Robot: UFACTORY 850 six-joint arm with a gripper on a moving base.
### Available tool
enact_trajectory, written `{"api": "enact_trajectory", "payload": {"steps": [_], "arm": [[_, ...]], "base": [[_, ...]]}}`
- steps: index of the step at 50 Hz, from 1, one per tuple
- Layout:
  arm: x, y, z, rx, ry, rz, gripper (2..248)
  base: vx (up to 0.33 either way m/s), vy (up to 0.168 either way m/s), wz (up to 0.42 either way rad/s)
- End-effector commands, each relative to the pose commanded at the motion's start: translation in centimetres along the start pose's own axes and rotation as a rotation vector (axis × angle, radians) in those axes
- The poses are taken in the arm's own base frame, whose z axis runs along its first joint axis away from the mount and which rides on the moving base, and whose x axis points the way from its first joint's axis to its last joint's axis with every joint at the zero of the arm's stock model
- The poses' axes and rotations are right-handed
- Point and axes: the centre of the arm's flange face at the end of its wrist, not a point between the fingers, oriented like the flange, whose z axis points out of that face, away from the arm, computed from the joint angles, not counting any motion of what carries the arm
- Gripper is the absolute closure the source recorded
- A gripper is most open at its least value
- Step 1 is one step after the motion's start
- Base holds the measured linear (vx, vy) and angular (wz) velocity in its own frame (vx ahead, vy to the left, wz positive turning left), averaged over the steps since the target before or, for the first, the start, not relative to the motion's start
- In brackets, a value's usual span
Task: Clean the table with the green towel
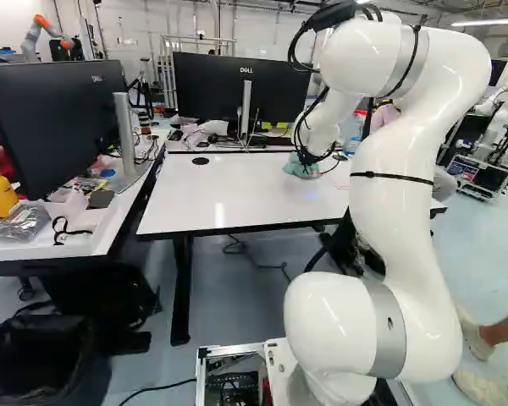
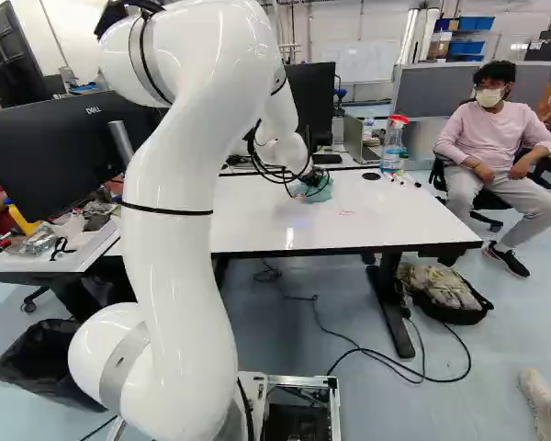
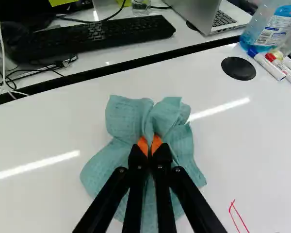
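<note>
On the table [image 1: 237, 194], towel [image 3: 123, 119] (pinched)

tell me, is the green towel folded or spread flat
Neither: the green towel is bunched. The gripper pinches its middle between orange pads, and its loose, creased edges fan out over the white table.

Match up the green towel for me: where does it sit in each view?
Left base view: the green towel is in the upper half, a little right of the middle, on the table.
Right base view: upper half, just right of the middle, beside the arm.
Wrist view: pinched between the fingers and spread around them.
Shared landmark: the red mark on the tabletop near the towel.
</note>
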Motion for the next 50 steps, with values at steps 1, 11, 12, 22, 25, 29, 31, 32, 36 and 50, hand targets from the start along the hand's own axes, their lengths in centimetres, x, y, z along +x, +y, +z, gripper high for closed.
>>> {"api": "enact_trajectory", "payload": {"steps": [1, 11, 12, 22, 25, 29, 31, 32, 36, 50], "arm": [[0.0, 0.0, 0.0, 0.000, 0.000, 0.000, 221], [0.3, -0.3, 0.4, 0.003, 0.004, -0.003, 221], [0.3, -0.4, 0.5, 0.004, 0.005, -0.004, 221], [1.3, -0.9, 1.8, 0.009, 0.018, -0.009, 221], [1.6, -0.9, 2.2, 0.010, 0.022, -0.009, 221], [1.9, -0.6, 2.6, 0.007, 0.027, -0.006, 221], [2.0, -0.4, 2.8, 0.004, 0.028, -0.004, 221], [2.1, -0.3, 2.8, 0.003, 0.029, -0.003, 221], [2.2, 0.3, 3.0, -0.004, 0.030, 0.003, 221], [2.3, 2.7, 3.2, -0.029, 0.033, 0.027, 221]], "base": [[0.000, 0.000, 0.000], [0.000, 0.000, 0.000], [0.000, 0.000, 0.000], [0.000, 0.000, 0.000], [0.000, 0.000, 0.000], [0.000, 0.000, 0.000], [0.000, 0.000, 0.000], [0.000, 0.000, 0.000], [0.000, 0.000, 0.000], [0.000, 0.000, 0.000]]}}
